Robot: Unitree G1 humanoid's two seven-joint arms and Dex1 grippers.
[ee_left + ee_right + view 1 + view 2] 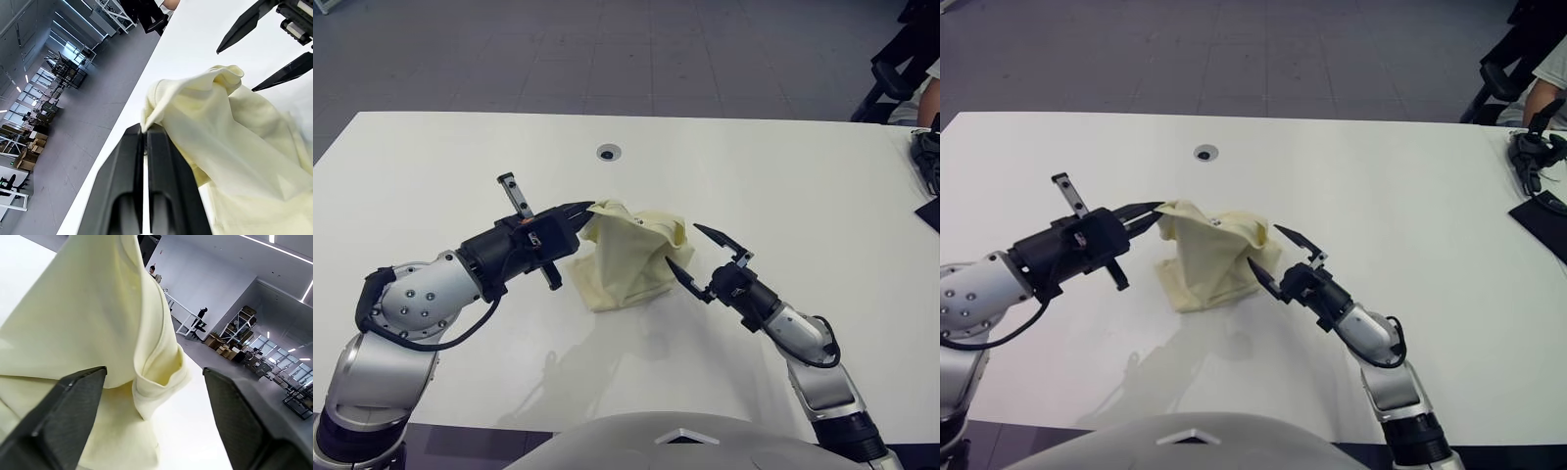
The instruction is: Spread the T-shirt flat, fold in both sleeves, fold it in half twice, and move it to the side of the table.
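A pale yellow T-shirt (625,257) stands bunched and part lifted near the middle of the white table (783,176). My left gripper (584,210) is shut on its upper left edge and holds that part above the table; in the left wrist view the cloth (220,127) hangs from the closed fingertips (145,128). My right gripper (693,249) stands open just to the right of the shirt, its fingers spread with the shirt's right edge between their tips. The right wrist view has the shirt (112,347) close in front of the spread fingers (58,406).
A small round grommet (608,152) sits in the table behind the shirt. Dark objects (1533,157) lie at the far right edge, beside a seated person. Bare tabletop stretches to the left, right and front of the shirt.
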